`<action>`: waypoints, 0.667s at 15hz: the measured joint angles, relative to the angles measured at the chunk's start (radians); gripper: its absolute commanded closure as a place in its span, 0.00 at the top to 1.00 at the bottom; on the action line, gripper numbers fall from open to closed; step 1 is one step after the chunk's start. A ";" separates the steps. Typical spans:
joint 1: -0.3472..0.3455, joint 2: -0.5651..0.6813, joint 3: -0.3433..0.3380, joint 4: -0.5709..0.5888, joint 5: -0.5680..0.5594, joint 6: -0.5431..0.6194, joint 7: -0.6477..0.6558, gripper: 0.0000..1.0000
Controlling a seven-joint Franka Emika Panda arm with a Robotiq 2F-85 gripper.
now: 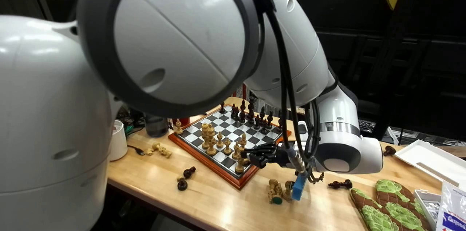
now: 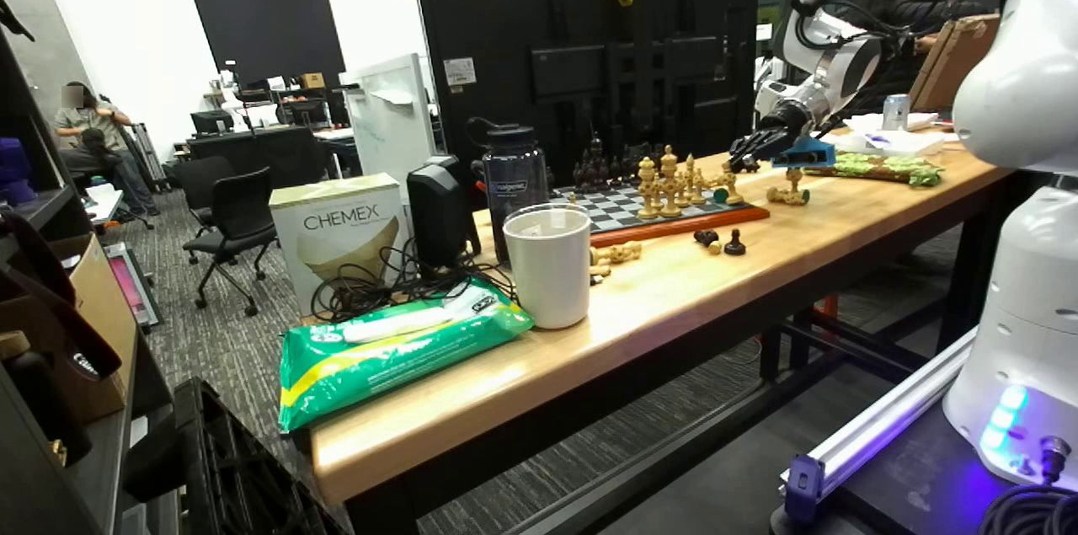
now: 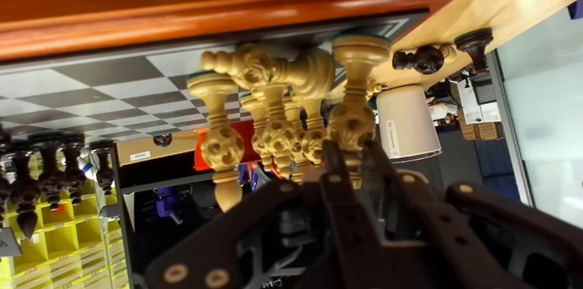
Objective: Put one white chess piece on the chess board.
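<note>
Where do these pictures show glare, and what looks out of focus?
In an exterior view, highlights shine on the white arm; in an exterior view, the tabletop gleams and the robot's base glows bluish; in the wrist view, glints streak the chess board frame, and the dark hand looks slightly soft.

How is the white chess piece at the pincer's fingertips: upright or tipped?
Upright: in the wrist view, which shows things upside down, the white chess piece stands base down on the chess board, its head at the pincer.
</note>
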 measured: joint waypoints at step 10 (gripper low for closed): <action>0.000 0.000 0.000 0.000 -0.010 0.012 0.000 1.00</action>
